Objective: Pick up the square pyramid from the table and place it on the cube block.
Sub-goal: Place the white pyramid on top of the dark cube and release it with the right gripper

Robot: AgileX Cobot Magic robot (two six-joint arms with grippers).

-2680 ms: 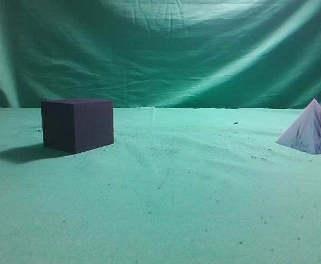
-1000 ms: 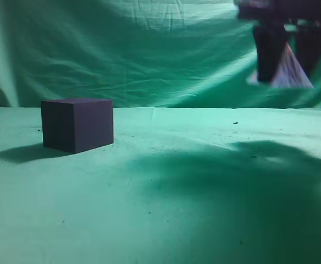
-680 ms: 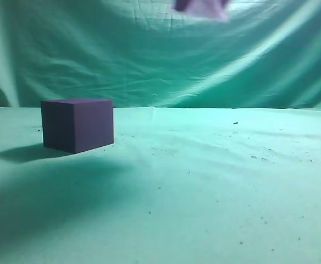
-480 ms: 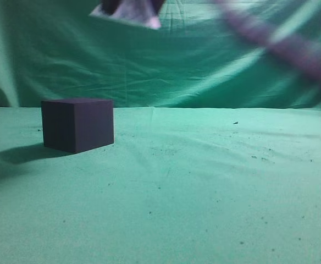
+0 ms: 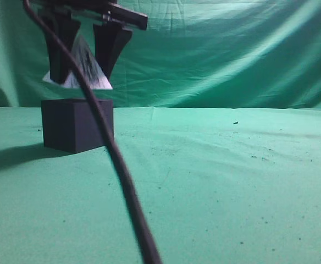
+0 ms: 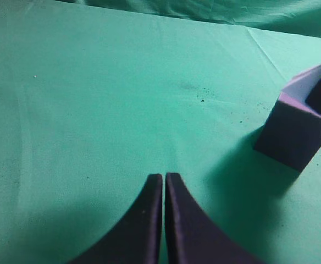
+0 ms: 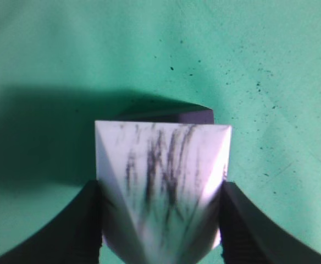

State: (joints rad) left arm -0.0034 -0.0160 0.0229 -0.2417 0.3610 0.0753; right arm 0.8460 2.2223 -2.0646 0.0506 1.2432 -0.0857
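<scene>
My right gripper has reached across to the left and is shut on the square pyramid, white with dark grey streaks. It holds the pyramid just above the dark purple cube block, with a small gap between them. In the right wrist view the pyramid sits between the two black fingers, and only a thin far edge of the cube shows behind it. The left wrist view shows the cube with the pyramid base over it. My left gripper is shut and empty over the cloth.
The table is covered in wrinkled green cloth with small dark crumbs. A green cloth backdrop hangs behind. A black cable from the right arm hangs across the front of the exterior view, over the cube.
The right gripper lifted the pyramid from the table's right side, carried it left across the view, and lowered it to just above the cube. The cube has not moved.
</scene>
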